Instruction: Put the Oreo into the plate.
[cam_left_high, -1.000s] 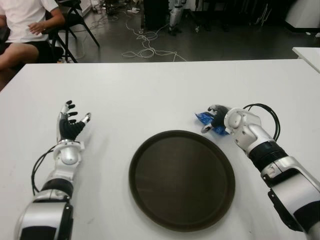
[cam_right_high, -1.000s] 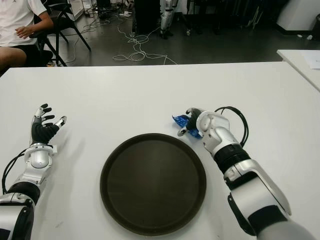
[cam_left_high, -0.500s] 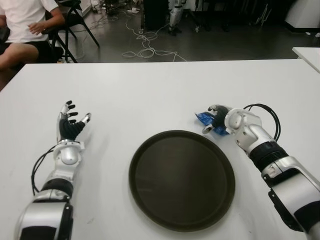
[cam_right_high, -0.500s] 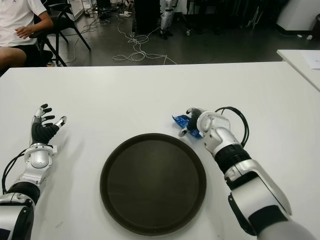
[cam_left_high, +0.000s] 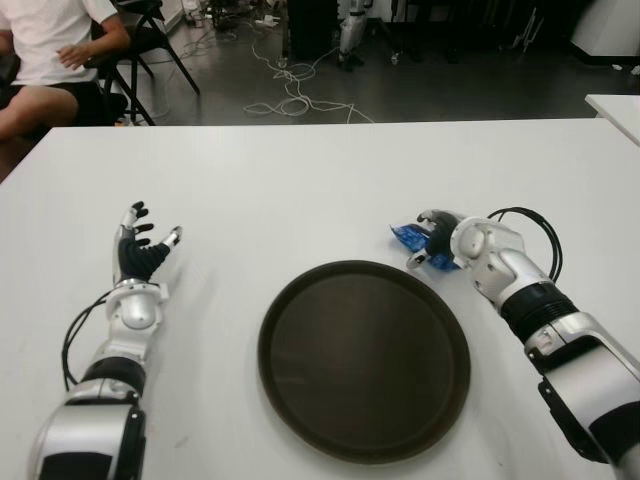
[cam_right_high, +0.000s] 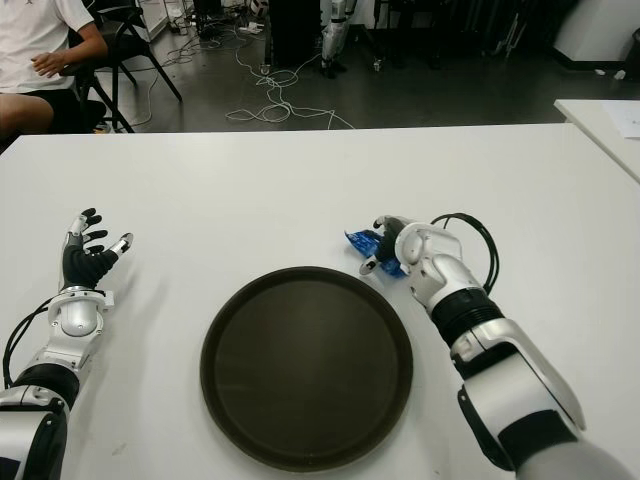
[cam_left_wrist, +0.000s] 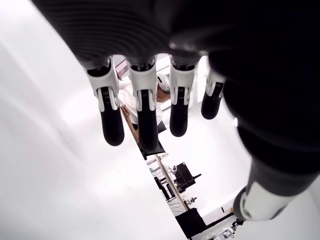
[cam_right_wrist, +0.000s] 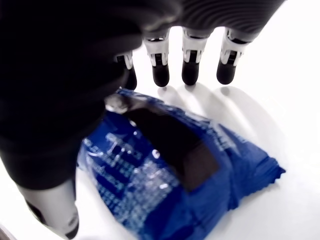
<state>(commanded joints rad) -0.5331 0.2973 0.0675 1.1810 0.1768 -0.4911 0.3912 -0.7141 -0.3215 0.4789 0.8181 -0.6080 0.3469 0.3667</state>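
So the Oreo (cam_left_high: 415, 242), a blue packet, lies on the white table (cam_left_high: 300, 190) right of centre in the left eye frame, just past the upper right rim of the plate (cam_left_high: 363, 358), apart from it as far as we can tell. Our right hand (cam_left_high: 440, 240) is over the packet's right end. In the right wrist view the fingers (cam_right_wrist: 191, 62) reach beyond the packet, extended, with the thumb low beside it; we read that as not closed on it yet, holding nothing. The packet's long axis looks to run roughly left-right in the eye frames, sticking out of the hand toward the left. We judge the next move needs the fingers to curl around it, then a short carry down-left to the plate. Right hand is by far the nearer one.

Our left hand (cam_left_high: 140, 250) shows at the left of the frame, well apart from the plate, fingers spread, empty.

Table is plain white. Beyond it, at the top, dark floor with cables (cam_left_high: 290, 95) and a seated person (cam_left_high: 50, 60) in the upper left corner.
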